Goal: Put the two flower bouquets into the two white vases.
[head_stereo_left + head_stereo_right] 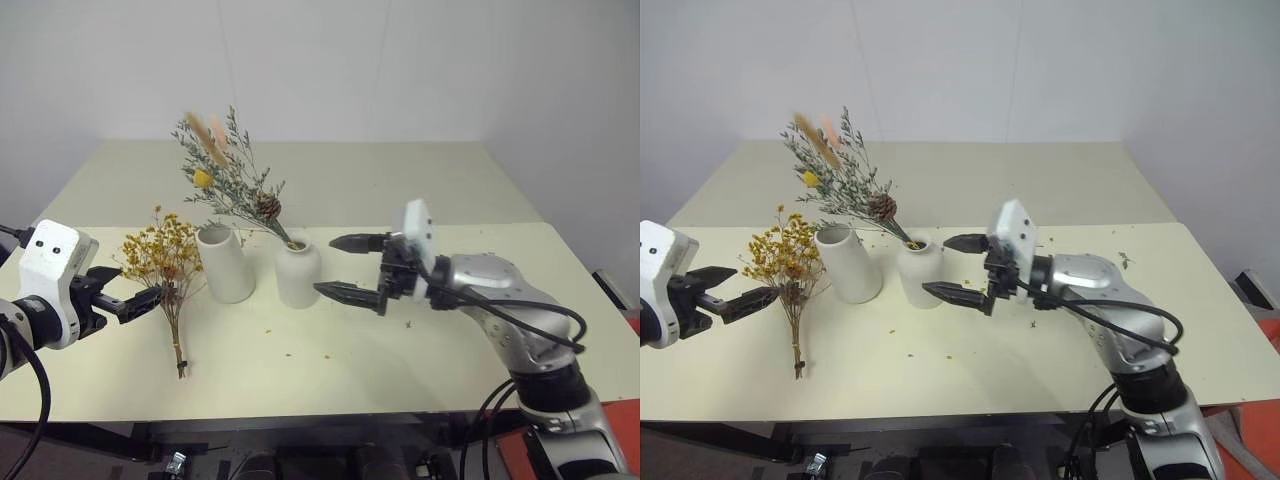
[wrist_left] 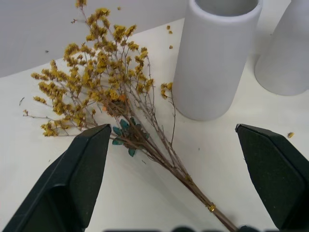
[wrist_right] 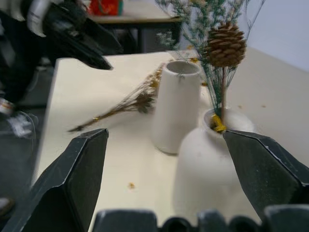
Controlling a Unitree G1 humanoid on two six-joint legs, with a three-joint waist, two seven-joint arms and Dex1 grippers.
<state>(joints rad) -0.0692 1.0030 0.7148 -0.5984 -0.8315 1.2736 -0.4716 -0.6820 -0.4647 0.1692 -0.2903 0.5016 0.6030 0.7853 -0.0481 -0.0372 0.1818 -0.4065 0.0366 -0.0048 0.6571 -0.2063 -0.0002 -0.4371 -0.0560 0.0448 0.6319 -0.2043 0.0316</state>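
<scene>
On the table (image 1: 420,340), the yellow bunch (image 1: 165,262) lies beside the empty wide vase (image 1: 225,262).
Both pincers gape empty; you should close the left pincer (image 1: 140,300) low on the stems, since the other bunch (image 1: 228,180) already stands in the bottle vase (image 1: 298,272).

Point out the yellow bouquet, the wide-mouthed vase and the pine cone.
yellow bouquet (image 1: 160,252): left eye view, on its flower head.
wide-mouthed vase (image 1: 227,268): left eye view, on its side wall.
pine cone (image 3: 225,44): right wrist view, on its scales.
</scene>
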